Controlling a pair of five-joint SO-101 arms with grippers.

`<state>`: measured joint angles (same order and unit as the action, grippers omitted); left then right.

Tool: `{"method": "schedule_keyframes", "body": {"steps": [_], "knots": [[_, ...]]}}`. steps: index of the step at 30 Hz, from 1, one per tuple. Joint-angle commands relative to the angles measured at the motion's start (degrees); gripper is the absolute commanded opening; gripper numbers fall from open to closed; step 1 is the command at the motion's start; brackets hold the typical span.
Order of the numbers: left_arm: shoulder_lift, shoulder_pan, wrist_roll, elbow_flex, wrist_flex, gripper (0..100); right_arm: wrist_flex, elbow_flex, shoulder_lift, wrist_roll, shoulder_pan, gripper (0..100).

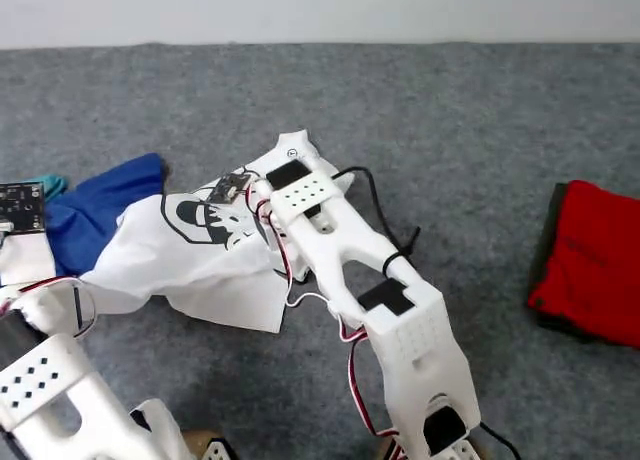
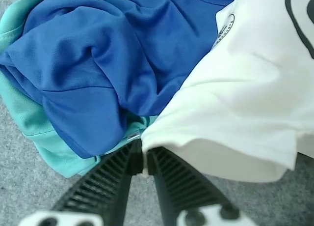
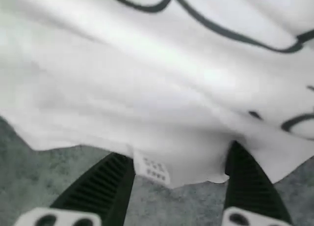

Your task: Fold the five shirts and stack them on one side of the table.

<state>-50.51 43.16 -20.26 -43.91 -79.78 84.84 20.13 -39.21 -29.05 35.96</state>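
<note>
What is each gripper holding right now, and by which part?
The left gripper pinches the white printed fabric shirt by an edge. The right gripper stands open at its hem, gripping nothing.

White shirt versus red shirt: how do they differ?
The white shirt lies rumpled, with a black print; the red shirt is plain and looks folded. The white shirt overlaps a blue shirt at left; the red shirt lies apart at right. Both rest on the grey table.

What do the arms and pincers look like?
The left arm and right arm are white shells with dotted hole panels and black motor blocks. Red, white and black cables run along the right one. The left pincer and right pincer have black ribbed fingers.
</note>
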Motion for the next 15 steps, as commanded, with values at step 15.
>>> {"method": "schedule_keyframes", "body": {"steps": [15], "knots": [[-0.8,0.1,0.4,0.1,1.0,1,5.6,4.7,1.2,2.0,-6.0,0.9]]}}
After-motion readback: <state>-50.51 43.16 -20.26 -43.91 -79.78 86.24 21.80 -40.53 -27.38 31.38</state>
